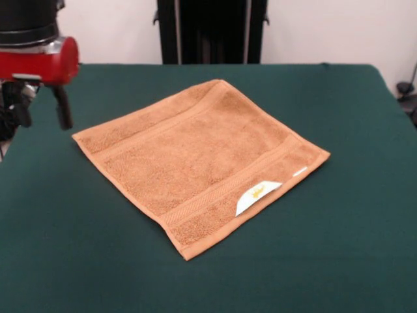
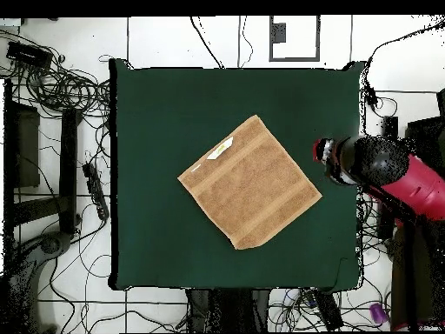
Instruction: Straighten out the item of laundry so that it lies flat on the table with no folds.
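The orange-tan towel (image 1: 195,160) lies spread flat on the dark green table (image 1: 352,248), turned like a diamond, with no folds showing. Its white label with a yellow mark (image 1: 257,194) sticks out at the near right edge. In the overhead view the towel (image 2: 249,181) sits near the table's (image 2: 156,243) middle, its label (image 2: 219,148) at the upper left edge. My gripper (image 1: 42,120) hangs open and empty above the table at the left of the front view, clear of the towel's left corner. In the overhead view the gripper (image 2: 325,156) is just right of the towel.
The red and black arm (image 2: 391,178) reaches in over the table's right edge in the overhead view. A black pedestal (image 1: 212,31) stands behind the far edge. Cables and black boxes (image 2: 61,130) lie on the floor to the left.
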`<state>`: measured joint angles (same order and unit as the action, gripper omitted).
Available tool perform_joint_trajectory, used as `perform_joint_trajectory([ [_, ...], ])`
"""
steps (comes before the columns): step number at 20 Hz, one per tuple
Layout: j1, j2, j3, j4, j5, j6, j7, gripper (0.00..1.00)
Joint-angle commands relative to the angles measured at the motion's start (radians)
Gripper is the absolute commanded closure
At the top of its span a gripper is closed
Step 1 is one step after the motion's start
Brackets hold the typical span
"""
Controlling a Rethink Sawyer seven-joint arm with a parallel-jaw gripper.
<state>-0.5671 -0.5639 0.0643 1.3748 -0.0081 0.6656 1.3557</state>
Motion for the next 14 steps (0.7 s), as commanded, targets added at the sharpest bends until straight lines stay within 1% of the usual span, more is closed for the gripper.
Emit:
perform_joint_trajectory([
  [1, 0.009, 0.075, 0.037, -0.096, -0.041, 0.099, 0.040, 0.00],
  [5, -0.004, 0.088, 0.047, -0.096, -0.037, 0.076, 0.062, 0.00],
  [7, -0.008, 0.088, 0.053, -0.080, -0.027, 0.051, 0.086, 0.00],
  [11, -0.017, 0.082, 0.075, -0.037, 0.019, 0.050, 0.131, 0.00],
  [14, -0.036, 0.078, 0.128, 0.023, 0.060, 0.022, 0.131, 0.00],
])
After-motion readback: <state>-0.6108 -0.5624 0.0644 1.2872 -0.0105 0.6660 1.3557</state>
